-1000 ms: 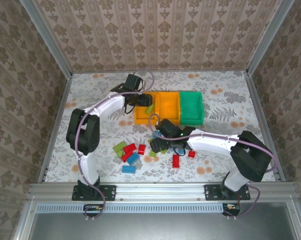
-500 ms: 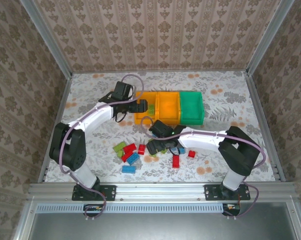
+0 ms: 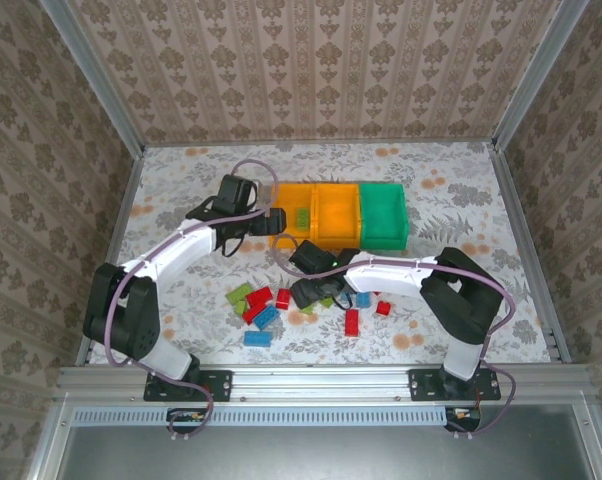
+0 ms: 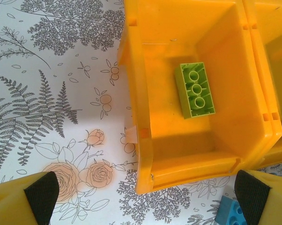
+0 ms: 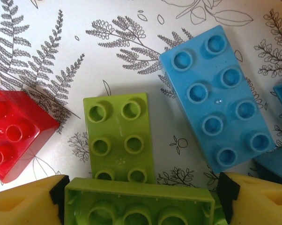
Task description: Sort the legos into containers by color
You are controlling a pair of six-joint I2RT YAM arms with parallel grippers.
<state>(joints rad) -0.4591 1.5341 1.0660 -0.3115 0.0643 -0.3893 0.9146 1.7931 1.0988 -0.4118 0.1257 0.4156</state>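
Above the outer wall of the left bin (image 4: 145, 154), seen from the left wrist: left gripper (image 4: 145, 199), yellow fingers with black pads spread wide, nothing between them. Glossy orange plastic, smooth walls, open top. Flat on its floor: upturned brick (image 4: 196, 90), light green, hollow side up, three round tubes in a row.

From the top camera, three bins touching in a row: left bin (image 3: 293, 245), middle bin (image 3: 336, 243) of the same orange, green bin (image 3: 383, 242). In front of them, loose red, blue and green bricks on the table (image 3: 461, 200), white with printed ferns and roses.

Down in that pile: right gripper (image 5: 141, 201), black pads closing on both ends of a green brick (image 5: 138, 206), not yet clamped. Partly under it: short green brick (image 5: 118, 138), studs up. Just beside: blue brick (image 5: 218, 98), eight round studs, tilted across the print. Left of those: red brick (image 5: 17, 133), shiny and slightly see-through.
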